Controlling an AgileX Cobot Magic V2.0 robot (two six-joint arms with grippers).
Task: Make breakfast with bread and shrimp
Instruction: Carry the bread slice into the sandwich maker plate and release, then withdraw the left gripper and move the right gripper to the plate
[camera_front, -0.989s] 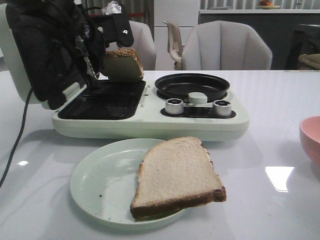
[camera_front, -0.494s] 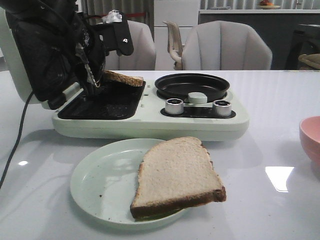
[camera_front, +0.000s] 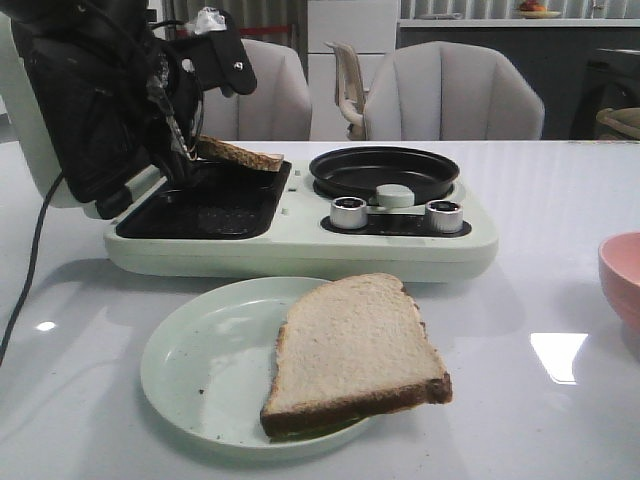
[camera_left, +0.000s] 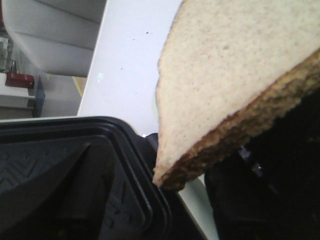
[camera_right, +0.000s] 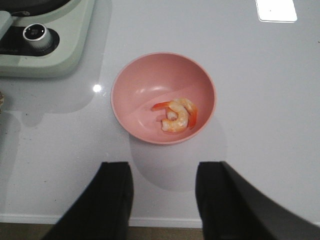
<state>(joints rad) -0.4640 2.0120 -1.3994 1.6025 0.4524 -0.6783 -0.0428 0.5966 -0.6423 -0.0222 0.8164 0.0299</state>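
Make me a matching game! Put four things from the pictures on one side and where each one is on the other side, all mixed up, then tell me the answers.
Things:
1. shrimp
2. flat bread slice
3. tilted bread slice
4. silver knobs

Places:
A. on the pale green plate
B. on the front of the breakfast maker, below the round black pan
C. in the pink bowl
D. over the square black tray, by the left gripper

Pairs: 1-C, 2-A, 3-D, 4-B
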